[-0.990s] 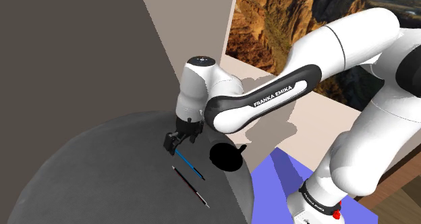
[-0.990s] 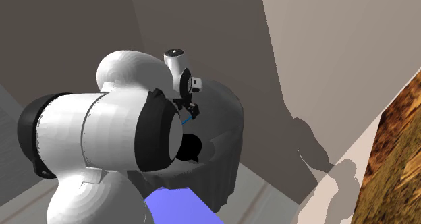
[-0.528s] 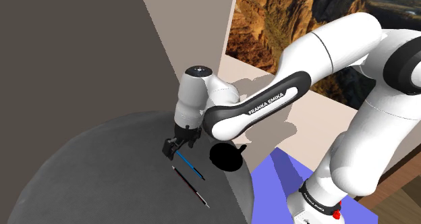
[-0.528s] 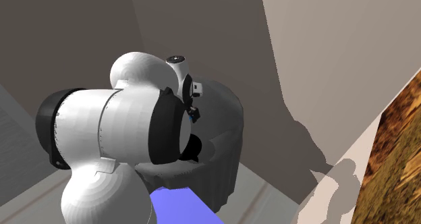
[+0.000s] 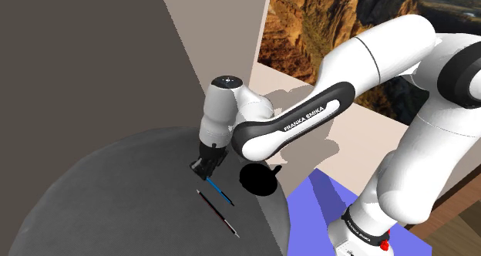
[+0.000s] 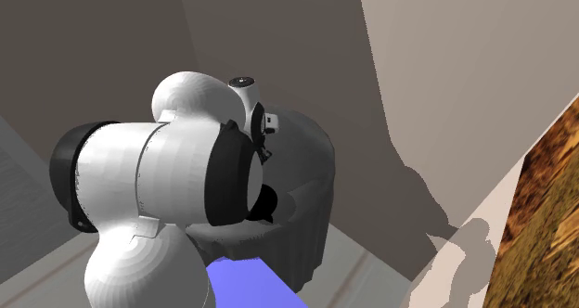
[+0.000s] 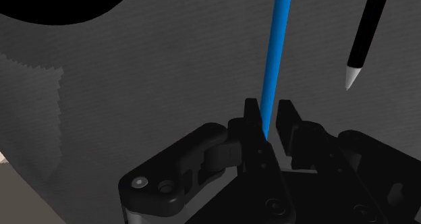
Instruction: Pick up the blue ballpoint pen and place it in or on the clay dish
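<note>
The tool (image 5: 204, 168) sits low on the round dark grey surface (image 5: 100, 193), straddling one end of the blue pen (image 7: 273, 61). This is the end toward the shoulder view's upper left, away from the dish (image 5: 258, 180). That choice looks deliberate: in the wrist view the dark pen (image 7: 361, 40) stops short of the fingers (image 7: 251, 115), so there is room at this end for both of them to come down without nudging it. The fingers stand a little apart with the pen's shaft between them. One appears to be against it, while a sliver of surface shows between the shaft and the other, so I judge the pen bracketed but not yet clamped. The pen lies flat on the surface, roughly parallel to the dark pen and apart from it, its other end near the dish, which is drawn plain black. By count there are two pens — one blue, one dark with a pale tip — plus one dish and one tool with two fingers.
</note>
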Tool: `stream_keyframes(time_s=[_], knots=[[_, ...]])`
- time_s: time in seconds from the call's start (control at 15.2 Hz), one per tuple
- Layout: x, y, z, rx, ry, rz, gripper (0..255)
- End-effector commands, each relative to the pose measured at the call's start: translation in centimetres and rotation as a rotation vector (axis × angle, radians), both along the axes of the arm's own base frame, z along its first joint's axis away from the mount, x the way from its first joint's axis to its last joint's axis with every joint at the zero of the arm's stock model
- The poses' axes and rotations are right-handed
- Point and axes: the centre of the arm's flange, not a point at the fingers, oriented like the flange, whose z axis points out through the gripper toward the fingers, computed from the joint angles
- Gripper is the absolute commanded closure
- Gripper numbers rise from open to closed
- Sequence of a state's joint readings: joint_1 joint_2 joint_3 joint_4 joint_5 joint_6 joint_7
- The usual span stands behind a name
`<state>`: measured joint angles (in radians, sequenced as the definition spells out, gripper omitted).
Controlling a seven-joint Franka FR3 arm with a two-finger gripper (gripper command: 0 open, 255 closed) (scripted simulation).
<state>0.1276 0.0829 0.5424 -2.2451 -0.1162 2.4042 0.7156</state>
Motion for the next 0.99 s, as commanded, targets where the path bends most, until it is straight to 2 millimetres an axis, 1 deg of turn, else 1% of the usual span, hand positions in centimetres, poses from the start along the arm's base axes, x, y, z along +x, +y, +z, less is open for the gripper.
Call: stream_keyframes(time_s=[0.0,0.4,0.92], knots=[[0.0,0.0,0.0,0.000,0.000,0.000,255],[0.0,0.0,0.0,0.000,0.000,0.000,255],[0.0,0.0,4.2,0.000,0.000,0.000,255]])
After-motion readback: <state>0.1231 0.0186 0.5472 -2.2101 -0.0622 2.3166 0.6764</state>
